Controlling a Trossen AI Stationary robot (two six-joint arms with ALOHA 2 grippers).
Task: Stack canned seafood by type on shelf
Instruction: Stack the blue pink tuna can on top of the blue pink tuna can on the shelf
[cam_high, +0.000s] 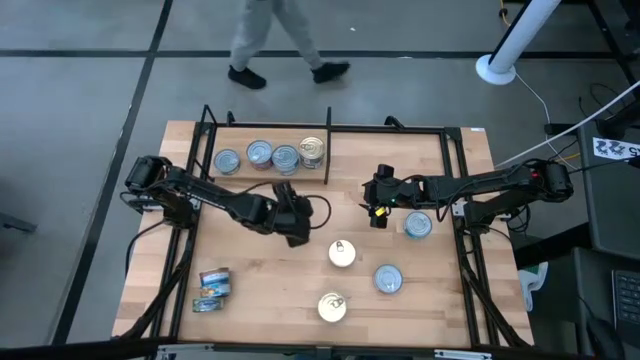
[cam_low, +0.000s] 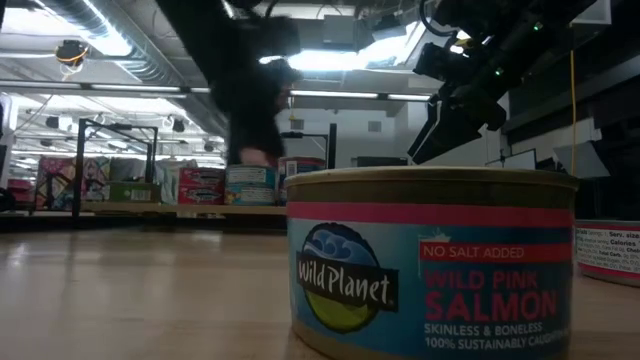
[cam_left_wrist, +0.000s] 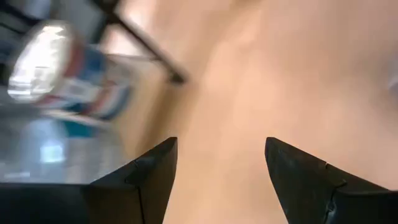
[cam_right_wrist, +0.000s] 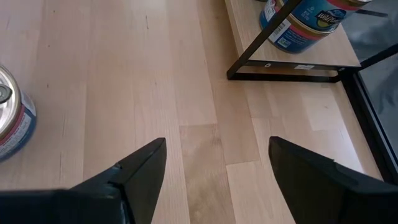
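- Both grippers have jaws apart, holding nothing: left gripper (cam_high: 297, 222) mid-bench, right gripper (cam_high: 378, 196) nearby above bare wood.
- Open board lies between them.
- Tins, some stacked, line the shelf (cam_high: 330, 128) at the bench's far edge.
- Four round tins (cam_high: 342, 253) sit loose toward the near-right.
- Red-and-blue tins (cam_high: 212, 290), count unclear, lie near the left corner.

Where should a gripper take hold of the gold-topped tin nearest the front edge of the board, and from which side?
Grip the gold-topped tin across its round side wall, coming straight down from above with the fingers straddling it. It stands upright with its flat pull-tab lid up, and bare wood surrounds it, so both sides look free. The lid itself probably offers no hold.
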